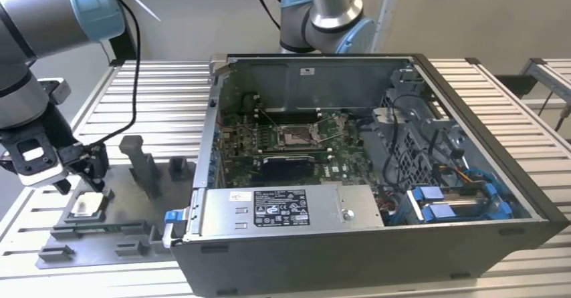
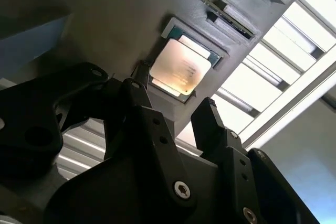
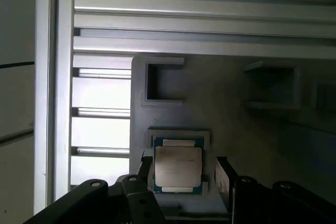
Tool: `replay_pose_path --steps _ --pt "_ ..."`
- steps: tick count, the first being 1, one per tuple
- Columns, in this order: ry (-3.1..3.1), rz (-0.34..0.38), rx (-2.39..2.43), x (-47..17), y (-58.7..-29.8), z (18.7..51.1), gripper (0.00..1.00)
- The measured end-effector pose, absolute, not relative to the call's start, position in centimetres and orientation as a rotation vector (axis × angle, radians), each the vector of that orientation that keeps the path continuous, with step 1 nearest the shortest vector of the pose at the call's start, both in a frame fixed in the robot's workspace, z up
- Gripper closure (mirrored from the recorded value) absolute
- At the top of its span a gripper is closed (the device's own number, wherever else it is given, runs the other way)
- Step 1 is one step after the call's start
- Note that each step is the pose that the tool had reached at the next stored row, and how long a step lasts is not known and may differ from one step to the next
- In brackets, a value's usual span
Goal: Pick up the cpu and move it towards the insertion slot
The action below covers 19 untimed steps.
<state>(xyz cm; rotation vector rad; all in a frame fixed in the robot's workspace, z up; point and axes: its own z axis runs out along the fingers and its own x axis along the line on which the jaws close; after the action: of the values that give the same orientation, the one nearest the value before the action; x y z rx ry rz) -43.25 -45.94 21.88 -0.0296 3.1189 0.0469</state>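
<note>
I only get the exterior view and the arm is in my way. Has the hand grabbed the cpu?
Observer: Not yet. In the first wrist view the hand is open, with one finger on each side of the cpu.
Operator: Is the cpu lifted off?
Observer: No. In both wrist views it lies flat in its square pocket in the tray.
Operator: Do the fingers touch it?
Observer: One finger stands clearly apart from it. The other is close, and I cannot tell if it touches.
</note>
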Motion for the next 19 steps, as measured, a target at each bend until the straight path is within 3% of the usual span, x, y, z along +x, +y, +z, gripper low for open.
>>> replay_pose_path --steps 19 --pt "3.119 0.046 -0.030 -43.4 -46.6 19.5 0.00"
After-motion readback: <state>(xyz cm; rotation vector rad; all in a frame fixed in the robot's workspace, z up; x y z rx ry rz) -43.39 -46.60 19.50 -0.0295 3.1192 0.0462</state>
